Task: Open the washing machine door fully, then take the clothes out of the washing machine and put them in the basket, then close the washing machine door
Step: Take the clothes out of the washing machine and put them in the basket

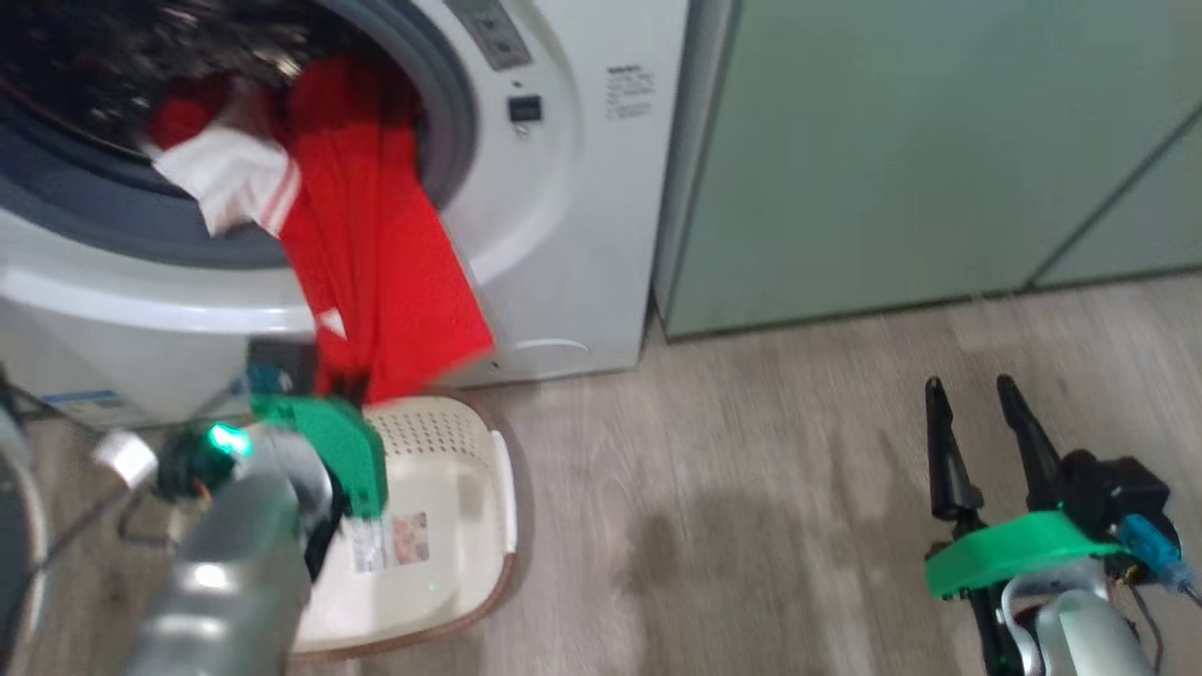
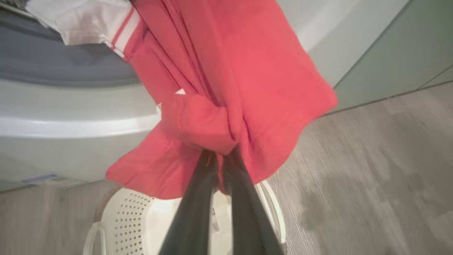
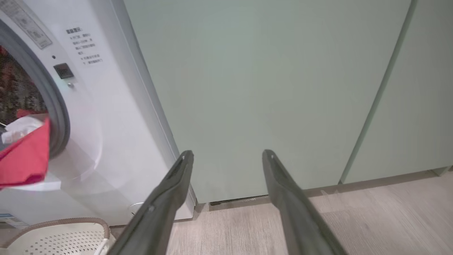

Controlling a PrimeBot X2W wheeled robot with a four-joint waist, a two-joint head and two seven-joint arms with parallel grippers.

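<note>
The right tool (image 3: 227, 154) has its two fingers spread wide with nothing between them, aimed at the pale green cabinets (image 3: 265, 88). At left stands the washing machine (image 3: 116, 141). The red clothes (image 3: 24, 159) hang over its grey gasket (image 3: 56, 106), apparently with a white part behind. The basket (image 3: 63, 221) sits on the floor (image 3: 382, 219) below.

Head camera looks down from above at the washing machine (image 1: 563, 235) and basket (image 1: 432, 437); both wrist cameras share them, nearer.
</note>
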